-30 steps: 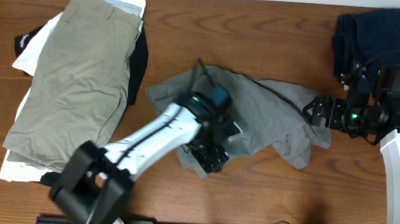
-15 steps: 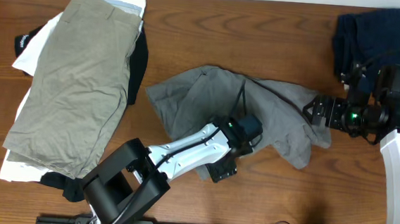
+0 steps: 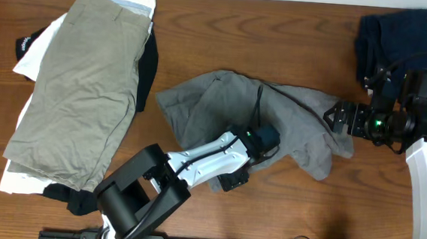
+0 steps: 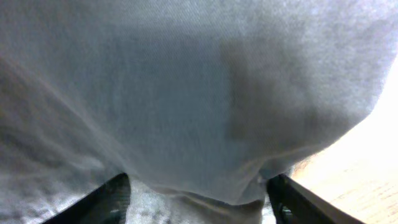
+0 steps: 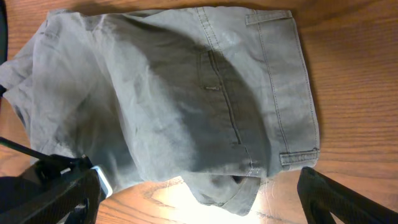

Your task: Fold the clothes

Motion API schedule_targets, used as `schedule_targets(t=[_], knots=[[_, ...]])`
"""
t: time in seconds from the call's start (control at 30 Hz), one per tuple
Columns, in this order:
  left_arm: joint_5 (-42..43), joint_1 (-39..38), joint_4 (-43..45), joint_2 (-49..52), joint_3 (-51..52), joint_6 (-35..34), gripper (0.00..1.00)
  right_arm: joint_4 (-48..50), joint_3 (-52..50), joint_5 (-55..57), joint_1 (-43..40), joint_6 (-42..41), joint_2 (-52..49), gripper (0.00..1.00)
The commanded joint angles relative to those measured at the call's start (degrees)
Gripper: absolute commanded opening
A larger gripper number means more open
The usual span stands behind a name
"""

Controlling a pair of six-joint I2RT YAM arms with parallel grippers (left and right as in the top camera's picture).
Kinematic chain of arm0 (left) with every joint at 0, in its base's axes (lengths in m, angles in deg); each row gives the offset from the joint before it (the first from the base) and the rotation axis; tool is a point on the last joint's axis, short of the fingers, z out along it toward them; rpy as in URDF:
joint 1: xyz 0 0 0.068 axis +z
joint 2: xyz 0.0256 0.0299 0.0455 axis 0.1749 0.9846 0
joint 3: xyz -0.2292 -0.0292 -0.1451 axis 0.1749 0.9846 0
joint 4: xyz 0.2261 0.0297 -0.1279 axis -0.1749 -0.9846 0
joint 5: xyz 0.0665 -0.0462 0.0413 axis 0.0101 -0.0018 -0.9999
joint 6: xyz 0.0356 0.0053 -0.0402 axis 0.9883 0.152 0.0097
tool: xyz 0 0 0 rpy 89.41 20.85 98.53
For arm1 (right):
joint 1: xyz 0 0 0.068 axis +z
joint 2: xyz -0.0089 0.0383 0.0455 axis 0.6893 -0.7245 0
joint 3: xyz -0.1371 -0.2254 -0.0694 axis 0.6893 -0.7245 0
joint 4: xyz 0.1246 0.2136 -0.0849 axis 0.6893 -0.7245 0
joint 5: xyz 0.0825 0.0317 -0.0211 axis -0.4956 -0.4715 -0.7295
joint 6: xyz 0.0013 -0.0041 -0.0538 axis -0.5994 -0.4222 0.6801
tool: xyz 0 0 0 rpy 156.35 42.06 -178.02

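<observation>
The crumpled grey shorts (image 3: 289, 121) lie in the middle of the wooden table. My left gripper (image 3: 233, 180) is low over their near edge. In the left wrist view grey cloth (image 4: 199, 93) fills the frame, and a fold of it sits between the two fingers (image 4: 115, 196), which stand wide apart and open. My right gripper (image 3: 338, 117) hovers at the shorts' right edge, open. In the right wrist view the shorts (image 5: 186, 93) spread ahead, with a waistband corner (image 5: 233, 196) lying between the spread jaws of my right gripper (image 5: 199, 186).
A stack of folded clothes stands at the left, with khaki shorts (image 3: 87, 88) on top of white (image 3: 33, 54) and black (image 3: 149, 66) garments. A navy garment (image 3: 396, 38) lies at the back right, just behind my right arm. Bare wood (image 3: 280, 34) shows beyond the shorts.
My left arm has turned and come down lower, its fingers staying over the shorts' near edge. The right arm has not moved.
</observation>
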Motion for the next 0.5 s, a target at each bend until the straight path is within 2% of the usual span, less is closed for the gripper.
schedule_targets(t=[0.0,0.07,0.1,0.13,0.17,0.2,0.47], knots=[[-1.2,-0.7,-0.5,1.1,0.5,0.1,0.64,0.1,-0.1,-0.2,0.2,1.1,-0.1,0.99],[-1.2,-0.7,-0.5,1.1,0.5,0.1,0.55,-0.1,-0.1,-0.2,0.2,1.1,-0.1,0.99],[-1.5,-0.7,-0.5,1.1,0.5,0.1,0.47,-0.2,-0.1,-0.2,0.2,1.1,-0.1,0.99],[-1.8,-0.7,-0.6,1.1,0.5,0.1,0.24,-0.2,-0.1,-0.2,0.2,1.1,-0.1,0.99],[-2.1,-0.7,-0.6,1.0,0.5,0.1,0.09,-0.2,-0.1,-0.2,0.2,1.1,-0.1,0.99],[-2.1,-0.7,-0.6,0.9,0.4,0.1,0.06,-0.2,-0.1,-0.2,0.2,1.1,-0.1,0.99],[-2.0,0.7,-3.2,-1.5,-5.2,-2.4,0.06,-0.2,-0.1,-0.2,0.2,1.1,-0.1,0.99]])
